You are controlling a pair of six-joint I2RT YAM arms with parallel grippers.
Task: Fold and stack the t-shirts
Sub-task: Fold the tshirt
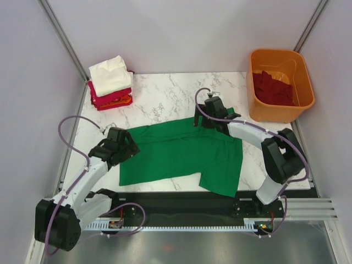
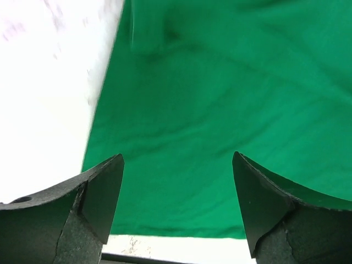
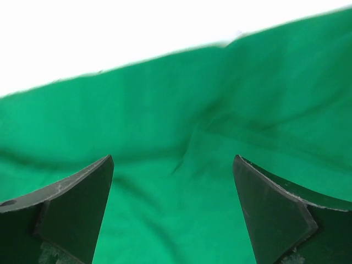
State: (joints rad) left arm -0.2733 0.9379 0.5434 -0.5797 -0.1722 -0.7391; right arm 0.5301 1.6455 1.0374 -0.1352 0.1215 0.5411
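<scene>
A bright green t-shirt (image 1: 181,157) lies spread on the marble table, partly folded, and fills the left wrist view (image 2: 220,110) and the right wrist view (image 3: 220,137). My left gripper (image 1: 129,149) is open and empty over the shirt's left edge. My right gripper (image 1: 204,120) is open and empty over the shirt's far right edge. A stack of folded shirts (image 1: 110,83), cream-white on top of red and orange, sits at the far left corner. A dark maroon shirt (image 1: 272,89) lies in the orange tub.
The rigid orange plastic tub (image 1: 280,113) stands at the far right of the table. Grey walls and metal posts enclose the table. A black rail (image 1: 181,201) runs along the near edge.
</scene>
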